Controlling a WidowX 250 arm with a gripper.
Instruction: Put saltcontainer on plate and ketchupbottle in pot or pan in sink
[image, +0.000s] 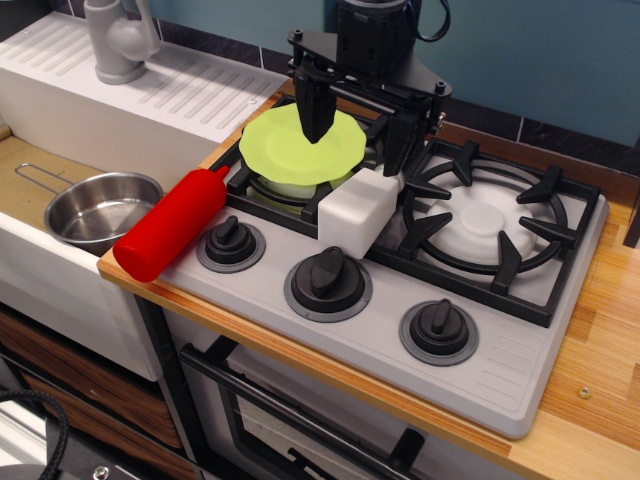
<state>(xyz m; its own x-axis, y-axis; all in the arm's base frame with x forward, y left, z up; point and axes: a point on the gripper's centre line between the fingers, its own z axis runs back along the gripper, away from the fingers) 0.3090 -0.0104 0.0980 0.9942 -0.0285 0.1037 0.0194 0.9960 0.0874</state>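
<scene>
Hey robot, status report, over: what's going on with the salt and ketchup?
End effector open above plate, empty. Saltcontainer on stove beside plate. Ketchupbottle lying at stove edge, pan in sink empty. Nothing blocking.

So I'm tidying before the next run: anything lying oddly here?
Yes. The ketchup bottle lies on its side, its base poking past the stove's left edge over the sink. The salt container lies tipped against the burner grate.

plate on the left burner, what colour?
Lime green: the round wavy-rimmed plate, clearest in the observation.image view.
</scene>
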